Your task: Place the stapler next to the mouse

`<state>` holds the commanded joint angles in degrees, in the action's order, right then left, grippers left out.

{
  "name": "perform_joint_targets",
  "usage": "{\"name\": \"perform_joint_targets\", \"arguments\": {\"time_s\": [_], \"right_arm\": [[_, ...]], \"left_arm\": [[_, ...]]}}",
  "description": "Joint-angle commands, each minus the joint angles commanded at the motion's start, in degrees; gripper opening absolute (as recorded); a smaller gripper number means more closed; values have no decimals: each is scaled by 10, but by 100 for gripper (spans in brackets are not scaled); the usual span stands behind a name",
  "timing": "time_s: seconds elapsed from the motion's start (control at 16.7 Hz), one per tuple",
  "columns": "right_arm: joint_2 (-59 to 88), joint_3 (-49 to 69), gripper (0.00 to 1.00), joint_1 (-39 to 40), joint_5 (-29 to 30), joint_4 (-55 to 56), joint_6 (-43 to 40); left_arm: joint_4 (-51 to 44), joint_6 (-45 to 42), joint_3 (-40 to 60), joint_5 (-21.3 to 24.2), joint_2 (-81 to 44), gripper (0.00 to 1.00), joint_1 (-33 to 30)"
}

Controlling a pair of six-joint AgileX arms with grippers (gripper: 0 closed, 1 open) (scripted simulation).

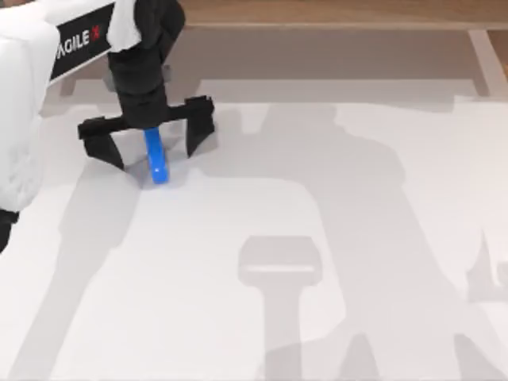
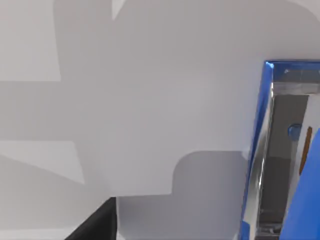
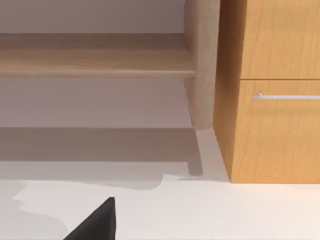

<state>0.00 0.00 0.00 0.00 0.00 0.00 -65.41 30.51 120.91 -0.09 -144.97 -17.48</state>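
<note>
Left claw [image 1: 151, 147] at table's far left, black fingers [image 1: 198, 123] spread wide apart, pointing down. Small narrow bright-blue plastic stapler [image 1: 156, 159] between them, touching neither finger, lying on white table [image 1: 317, 317]. Left wrist view: stapler's blue edge and shiny metal underside [image 2: 280, 150] close up over table. Right claw: black fingertip [image 3: 97, 222] over table; cannot tell its state. Beyond: wooden cabinet with metal handle [image 3: 280, 95].

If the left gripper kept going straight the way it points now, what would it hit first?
Most likely the stapler, which lies between the open fingers of the left gripper; then the table under it. Height above the stapler is unclear.
</note>
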Motion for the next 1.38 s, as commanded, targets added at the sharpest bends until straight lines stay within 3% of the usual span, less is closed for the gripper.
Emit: {"name": "perform_joint_targets", "arguments": {"time_s": [0.66, 1.38], "right_arm": [[0, 0, 100, 0, 0, 0, 0], [0, 0, 100, 0, 0, 0, 0]], "left_arm": [[0, 0, 0, 0, 0, 2, 0], [-19, -1, 15, -2, 10, 0, 1]]}}
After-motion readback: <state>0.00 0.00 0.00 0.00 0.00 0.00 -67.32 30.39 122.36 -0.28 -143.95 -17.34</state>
